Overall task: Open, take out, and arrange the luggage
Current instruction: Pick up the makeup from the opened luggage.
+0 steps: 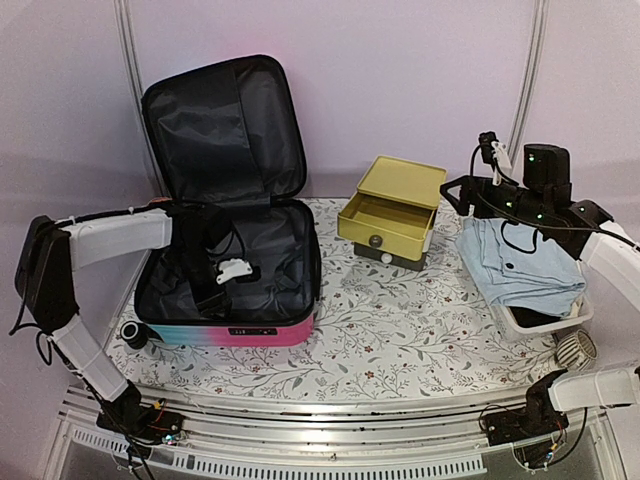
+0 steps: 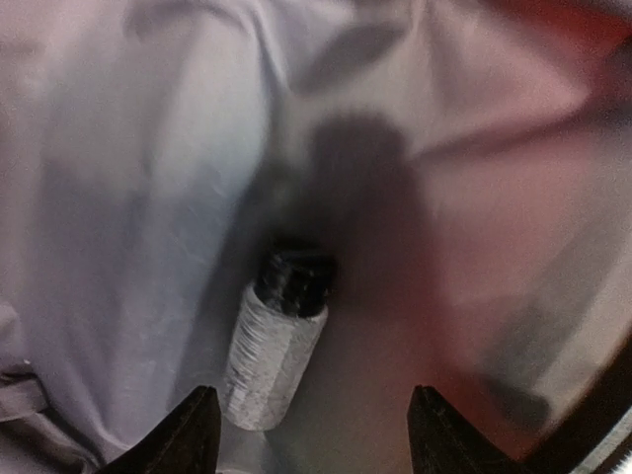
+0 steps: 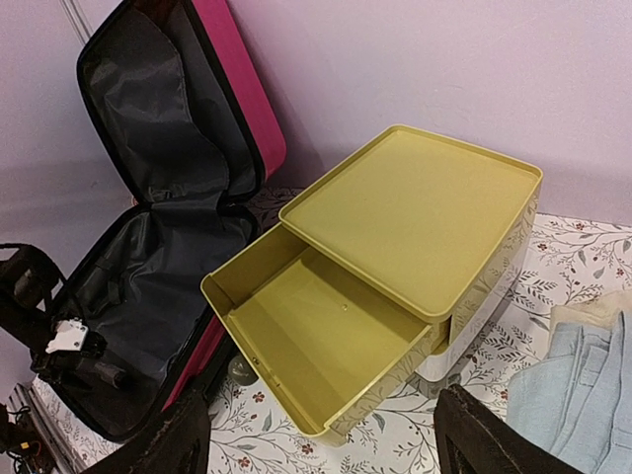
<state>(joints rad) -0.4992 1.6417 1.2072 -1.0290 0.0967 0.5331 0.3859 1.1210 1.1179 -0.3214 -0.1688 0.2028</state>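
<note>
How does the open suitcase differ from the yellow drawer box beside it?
The suitcase opens by a lid hinged upright; the drawer box by a drawer slid forward. The suitcase is lined in black fabric; the drawer box is bare yellow inside. Both stand open on the table.

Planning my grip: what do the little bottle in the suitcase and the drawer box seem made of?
Bottle: whitish, matte body with a black cap, probably plastic; the blur leaves it open. Drawer box: hard yellow plastic, smooth with a soft sheen, judging by its crisp moulded edges.
</note>
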